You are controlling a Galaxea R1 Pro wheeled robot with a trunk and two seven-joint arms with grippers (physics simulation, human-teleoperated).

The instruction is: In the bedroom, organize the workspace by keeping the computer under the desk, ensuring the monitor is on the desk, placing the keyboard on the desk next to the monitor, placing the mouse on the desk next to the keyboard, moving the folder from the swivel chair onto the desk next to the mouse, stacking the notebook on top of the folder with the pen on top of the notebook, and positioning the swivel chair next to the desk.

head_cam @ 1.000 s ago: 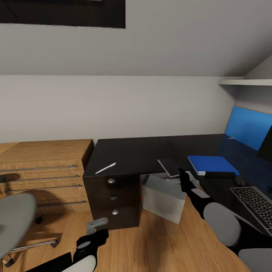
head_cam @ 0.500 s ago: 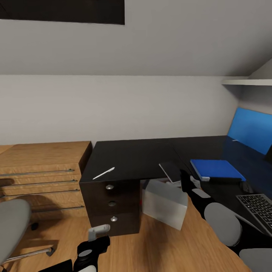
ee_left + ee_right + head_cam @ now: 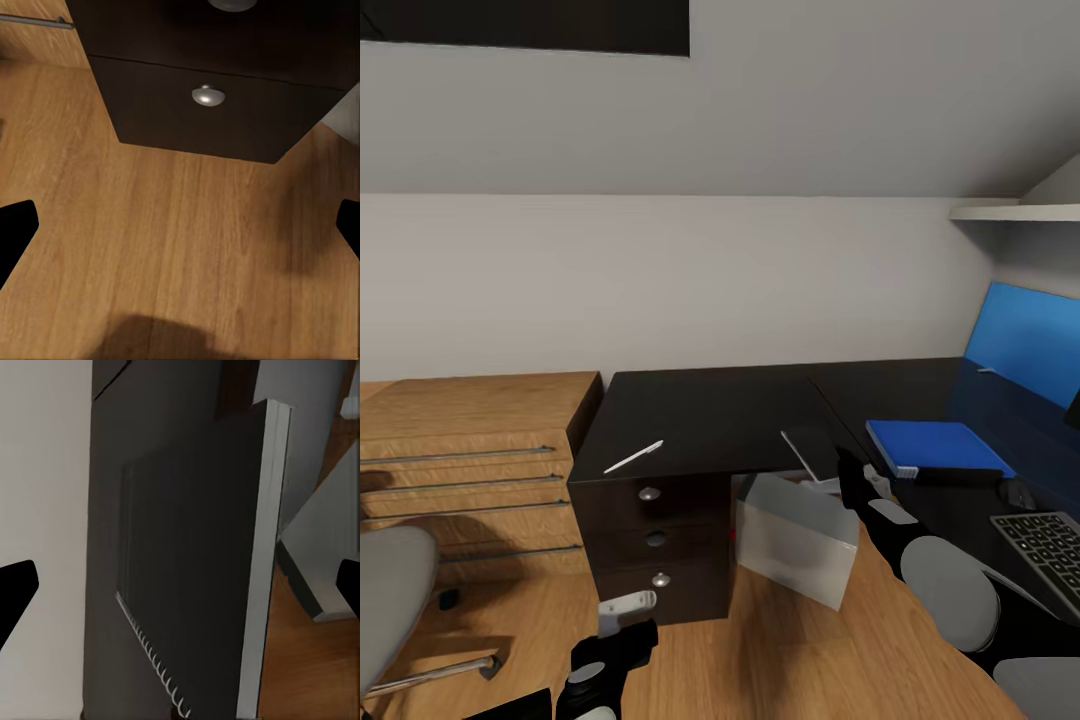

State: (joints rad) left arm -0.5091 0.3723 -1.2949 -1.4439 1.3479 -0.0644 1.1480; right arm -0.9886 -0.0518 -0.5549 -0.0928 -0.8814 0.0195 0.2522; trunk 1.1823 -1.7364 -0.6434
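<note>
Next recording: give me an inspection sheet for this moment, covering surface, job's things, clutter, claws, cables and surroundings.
Surface: desk, glossy black top, mostly bare at the near wing.
Job's things: pen lies above the drawers; notebook flat, jutting over the desk's inner edge; folder flat on the desk; mouse between folder and keyboard; computer on the floor beside the drawers; chair stands apart from the desk.
Clutter: nothing seen.
Claws: left claw open, low over the floor before the drawers; right claw at the notebook, grip unclear.
Cables: nothing seen.
Surroundings: wooden chest, wall shelf, blue panel.
</note>
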